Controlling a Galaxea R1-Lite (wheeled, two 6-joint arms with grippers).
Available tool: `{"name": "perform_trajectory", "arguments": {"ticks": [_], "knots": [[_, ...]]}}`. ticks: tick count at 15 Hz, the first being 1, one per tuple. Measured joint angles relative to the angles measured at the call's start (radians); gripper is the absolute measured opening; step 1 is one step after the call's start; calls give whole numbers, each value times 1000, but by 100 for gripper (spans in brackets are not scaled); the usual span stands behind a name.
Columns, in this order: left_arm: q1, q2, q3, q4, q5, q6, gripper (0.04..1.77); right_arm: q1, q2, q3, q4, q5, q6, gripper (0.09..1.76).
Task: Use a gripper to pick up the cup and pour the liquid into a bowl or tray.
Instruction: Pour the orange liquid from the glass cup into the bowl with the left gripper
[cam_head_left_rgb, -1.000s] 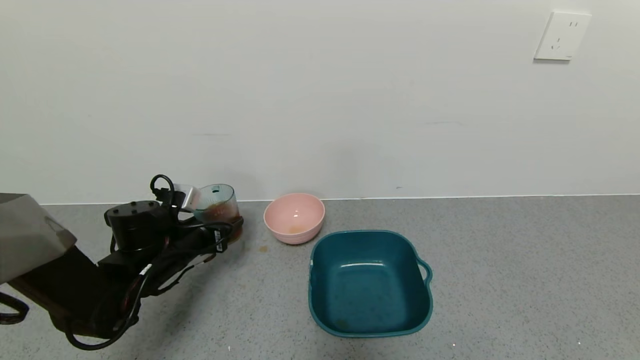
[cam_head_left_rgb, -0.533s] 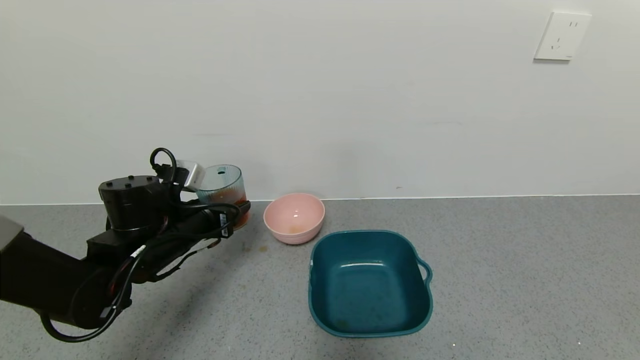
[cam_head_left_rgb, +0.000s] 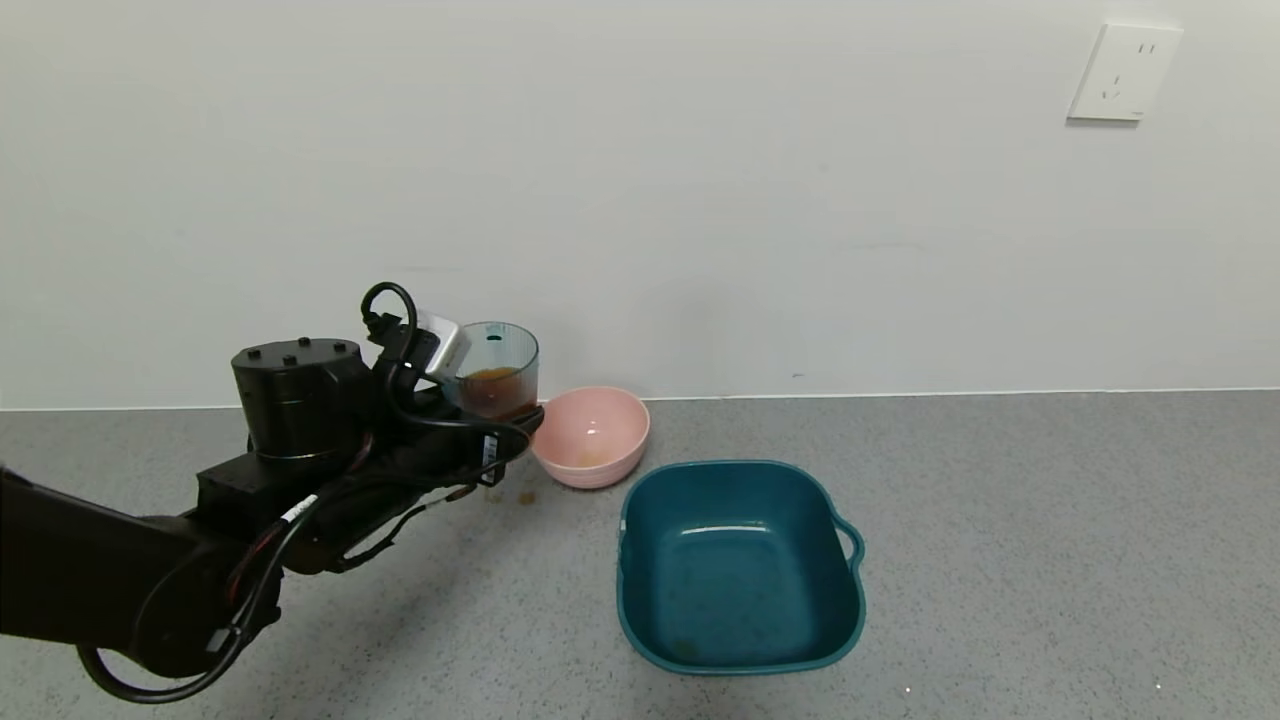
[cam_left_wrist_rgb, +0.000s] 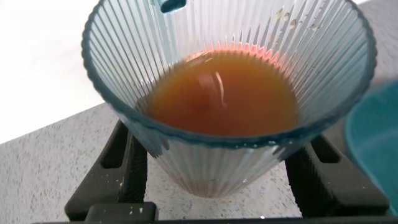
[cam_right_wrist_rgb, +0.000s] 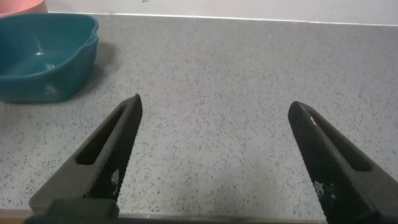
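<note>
Grey speckled counter (cam_head_left_rgb: 1000, 560) against a white wall w/ a socket (cam_head_left_rgb: 1125, 72). I see the cup (cam_head_left_rgb: 498, 368) upright, long axis vertical, mouth up, lifted off the counter, reddish-brown liquid (cam_left_wrist_rgb: 222, 93) about halfway up. My left gripper (cam_head_left_rgb: 478, 405) is clamped on it, fingers (cam_left_wrist_rgb: 127, 168) pressing either ribbed side near the base. Pink bowl (cam_head_left_rgb: 589, 436) sits just beside the cup; teal basin (cam_head_left_rgb: 738, 565) nearer me, to the right. Right gripper (cam_right_wrist_rgb: 214, 155) spread wide over bare counter, holding nothing.
</note>
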Motion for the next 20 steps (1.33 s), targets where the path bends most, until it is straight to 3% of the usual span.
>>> {"name": "perform_trajectory", "arguments": {"ticks": [10,20], "knots": [[-148,-5,-29,112,59,120,126,0,0,0,1,0,0,171],[-231,6,-95,219,167,213,126,0,0,0,0,0,0,171]]}}
